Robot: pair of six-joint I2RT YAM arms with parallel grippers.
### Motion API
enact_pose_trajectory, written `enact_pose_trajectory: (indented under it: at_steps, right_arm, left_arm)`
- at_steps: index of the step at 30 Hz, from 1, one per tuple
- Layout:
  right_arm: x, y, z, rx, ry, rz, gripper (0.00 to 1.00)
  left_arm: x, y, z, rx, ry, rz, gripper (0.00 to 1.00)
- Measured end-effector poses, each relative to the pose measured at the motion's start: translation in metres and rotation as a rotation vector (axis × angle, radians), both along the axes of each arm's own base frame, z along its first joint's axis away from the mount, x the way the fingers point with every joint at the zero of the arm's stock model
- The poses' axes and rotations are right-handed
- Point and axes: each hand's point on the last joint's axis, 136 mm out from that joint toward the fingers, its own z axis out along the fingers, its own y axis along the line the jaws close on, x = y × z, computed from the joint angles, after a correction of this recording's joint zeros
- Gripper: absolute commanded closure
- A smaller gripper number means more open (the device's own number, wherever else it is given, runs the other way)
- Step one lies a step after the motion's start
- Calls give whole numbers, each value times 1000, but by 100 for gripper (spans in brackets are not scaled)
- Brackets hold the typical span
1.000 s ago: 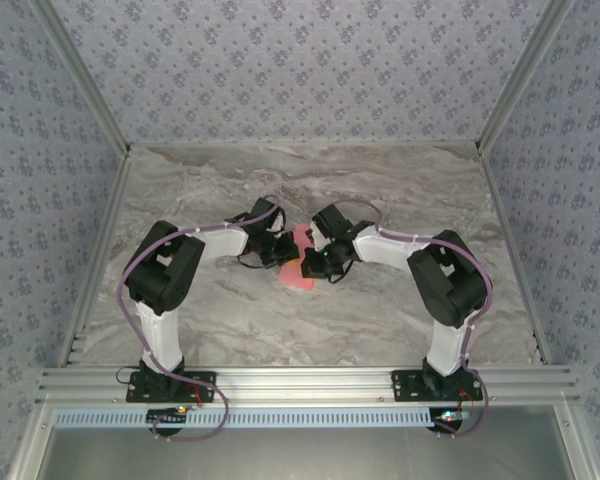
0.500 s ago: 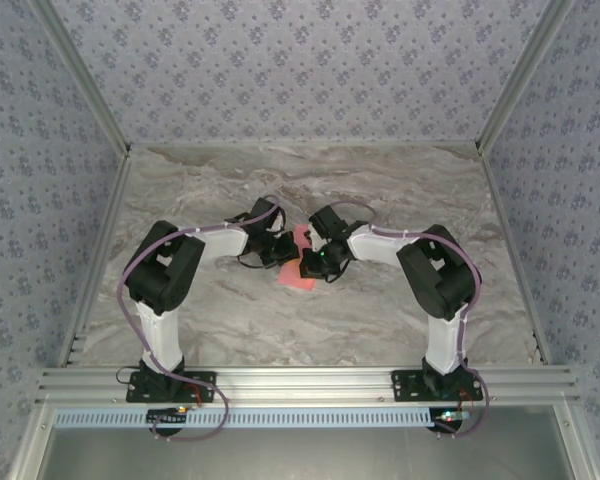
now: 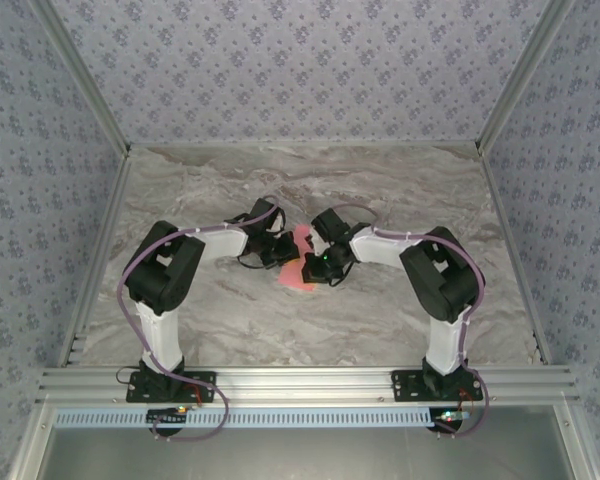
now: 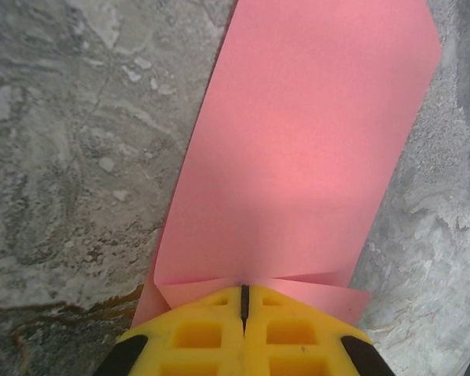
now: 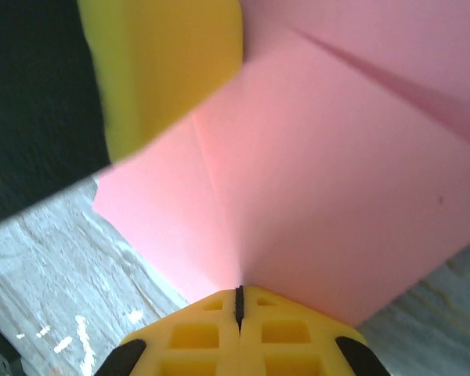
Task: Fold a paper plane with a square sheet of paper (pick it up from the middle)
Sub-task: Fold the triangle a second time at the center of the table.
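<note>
Lying mid-table, salmon-pink creased paper sheet (image 3: 301, 241) (image 4: 298, 141) (image 5: 337, 196), folded strip, long axis far-to-near; grey marble tabletop (image 3: 380, 320) open round its edges. Clamped on it from opposite sides: left gripper (image 3: 283, 252) (image 4: 244, 294), right gripper (image 3: 311, 268) (image 5: 238, 294).

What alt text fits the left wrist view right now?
The left pincer, yellow fingers shut together at bottom centre, pinches the near edge of a pink paper sheet. The sheet stretches away up the frame over a grey marble table, with small folded flaps beside the fingertips.
</note>
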Motion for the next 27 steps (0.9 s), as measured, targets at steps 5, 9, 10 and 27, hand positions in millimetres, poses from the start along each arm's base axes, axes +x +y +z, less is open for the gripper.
enact_pose_trajectory:
  at_steps: [5,9,10,27]
  right_arm:
    - [-12,-7,0,-18,35,14,100]
    - [-18,-10,-1,-23,60,20,100]
    - [-19,-10,-1,-24,62,21,100]
    - [1,-4,34,48,-67,10,100]
  left_arm:
    - [0,0,0,-4,2,4,98]
    - [0,-1,0,-6,3,3,98]
    - [0,-1,0,-6,3,3,98]
    - [0,-2,1,-16,2,4,98]
